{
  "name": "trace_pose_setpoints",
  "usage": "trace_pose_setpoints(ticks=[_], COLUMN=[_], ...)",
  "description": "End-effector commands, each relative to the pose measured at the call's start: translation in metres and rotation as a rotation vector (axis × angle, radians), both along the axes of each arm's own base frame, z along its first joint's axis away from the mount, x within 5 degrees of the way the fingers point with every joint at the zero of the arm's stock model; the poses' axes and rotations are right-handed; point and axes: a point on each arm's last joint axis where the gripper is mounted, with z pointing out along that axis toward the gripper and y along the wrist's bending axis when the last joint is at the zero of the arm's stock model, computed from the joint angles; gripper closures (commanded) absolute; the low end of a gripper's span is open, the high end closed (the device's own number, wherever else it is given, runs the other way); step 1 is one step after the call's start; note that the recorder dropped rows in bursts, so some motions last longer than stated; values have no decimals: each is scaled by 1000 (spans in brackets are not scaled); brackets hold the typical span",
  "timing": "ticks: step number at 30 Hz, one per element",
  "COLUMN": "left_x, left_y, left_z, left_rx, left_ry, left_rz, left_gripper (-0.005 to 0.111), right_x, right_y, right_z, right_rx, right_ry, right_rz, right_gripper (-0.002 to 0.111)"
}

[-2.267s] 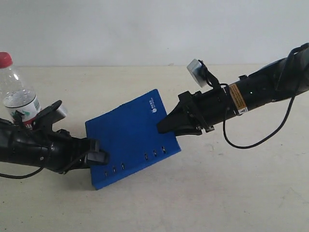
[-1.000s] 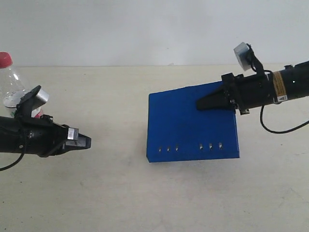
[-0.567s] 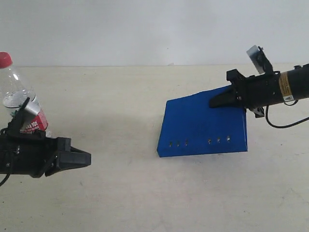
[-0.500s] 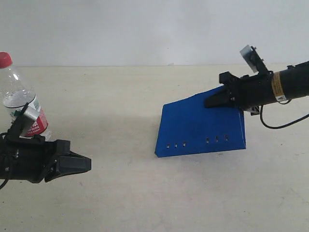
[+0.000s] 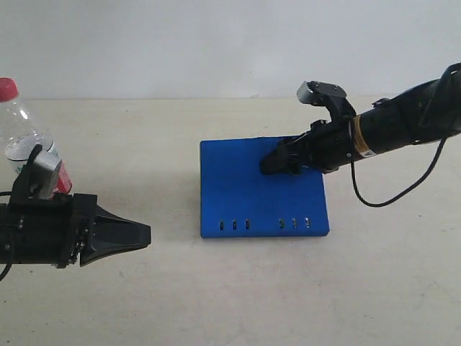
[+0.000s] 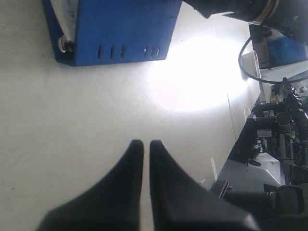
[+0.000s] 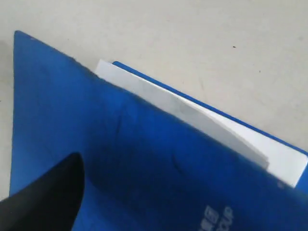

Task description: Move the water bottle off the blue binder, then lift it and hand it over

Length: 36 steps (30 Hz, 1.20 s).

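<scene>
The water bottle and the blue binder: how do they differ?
The water bottle stands upright at the left edge; the blue binder stands on its spine mid-table. The bottle is clear with a red cap; the binder is solid blue. The right gripper is over the binder; no gripper touches the bottle. Both rest on the table.

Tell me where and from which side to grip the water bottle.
Probably the straight middle of the water bottle, coming in level from the side. It stands upright, so fingers can close across its body; the red cap is narrower. The left gripper is shut and must open first.
</scene>
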Motion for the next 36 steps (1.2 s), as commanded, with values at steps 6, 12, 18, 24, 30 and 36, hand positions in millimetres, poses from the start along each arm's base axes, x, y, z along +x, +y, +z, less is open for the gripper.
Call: trace_pose_setpoints(ticks=[6,12,18,24,30,36], left_x=[-1,0,-1,-1,-1,0], left_y=[-1,-1,-2,-2,-1,0], left_z=[1,0,2,2,1,-1], left_rx=[-19,-2,-22,-22,0,50], left_ry=[0,-22,-27,-27,-45,-85], left_rz=[1,-8,-17,-17,-22,-35], left_gripper=[102,102,102,102,102,102], right_x=[31,44,43,30,36,40], right_y=[-21,-5,-5,7,-6,-12], right_z=[4,-6,-25,-22,-29,-29], right_rx=[-309,-268,-268,-115,-288,-470], right_ry=[-265,-240,-179,-86,-184,-346], right_rz=[-83,-89,-116,-20,-59,75], right_gripper=[37,56,108,108,108,108])
